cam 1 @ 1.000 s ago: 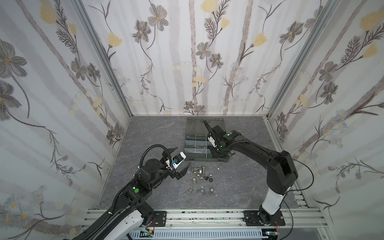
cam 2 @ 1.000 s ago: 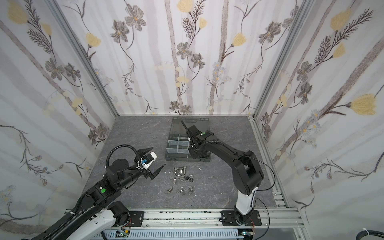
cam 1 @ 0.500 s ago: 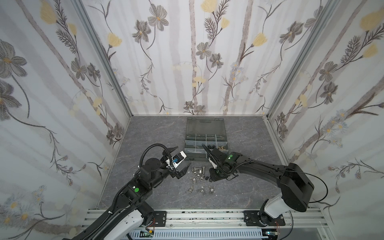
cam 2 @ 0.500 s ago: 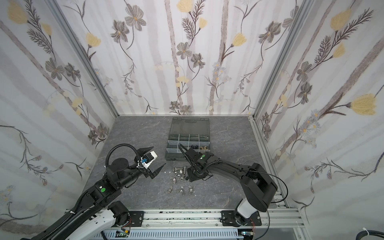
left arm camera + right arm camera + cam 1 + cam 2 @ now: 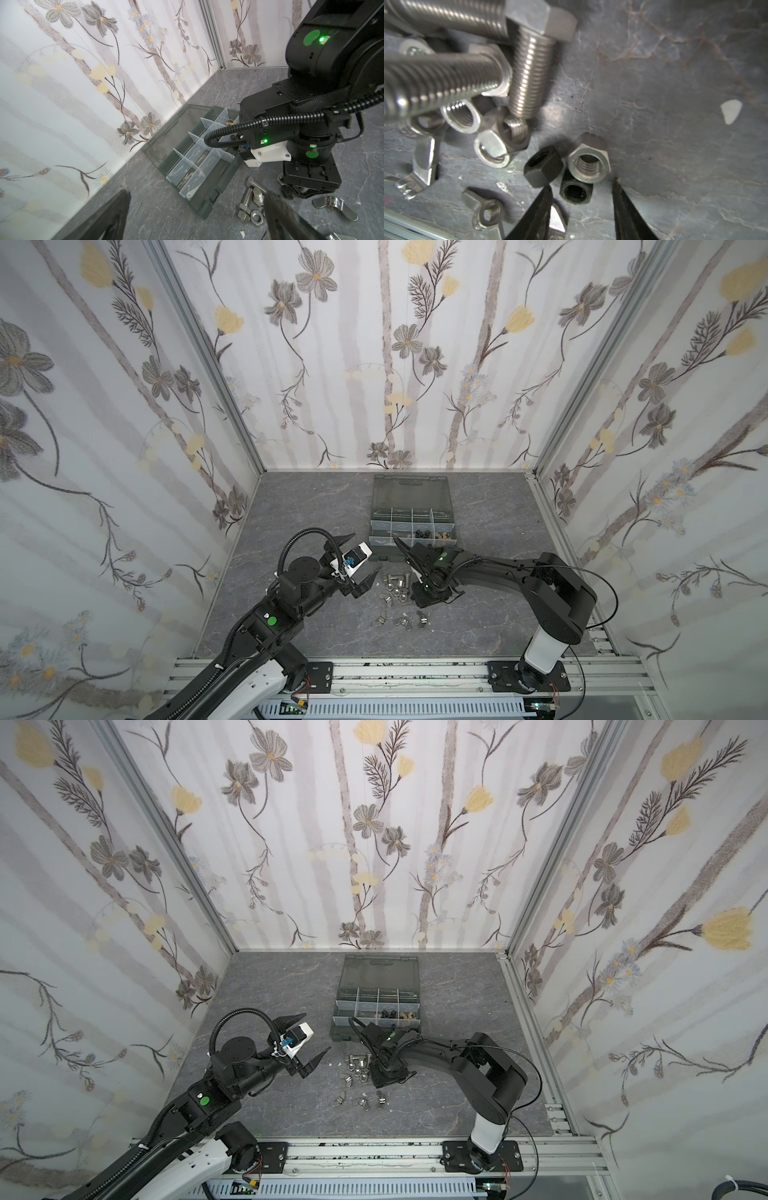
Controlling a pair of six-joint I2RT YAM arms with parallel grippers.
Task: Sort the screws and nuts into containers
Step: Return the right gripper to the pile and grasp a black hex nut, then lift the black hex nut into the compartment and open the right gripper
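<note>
1. Nearest the front rail [image 5: 415,670], low in the centre of both top views, three wing nuts [image 5: 402,622] lie in a row on the grey tabletop [image 5: 311,510], apart from one another.

2. Just above them in the frame lies the loose pile. My right gripper [image 5: 582,184] points straight down over its right edge. The jaws stand partly apart and grip nothing. In the right wrist view my two fingertips [image 5: 548,193] enter at the lower centre and straddle a black nut [image 5: 576,192] that lies flat, hole up, with a gap on each side. Close against it, higher in that frame, sit a second black nut [image 5: 544,166], tilted on edge, and a silver nut [image 5: 588,164]. The screws [image 5: 531,68] fill the upper left: silver, threaded, hex-headed, crossing one another.

3. My left gripper [image 5: 366,551] hangs left of the pile in both top views, jaws wide and empty.

4. Farther back, at frame centre, the organizer case [image 5: 377,556] lies open, its lid [image 5: 411,493] flat toward the back wall [image 5: 386,364]. Of its compartments [image 5: 401,526], two neighbours at the right hold black nuts [image 5: 422,534] and brass-coloured nuts [image 5: 442,536].
</note>
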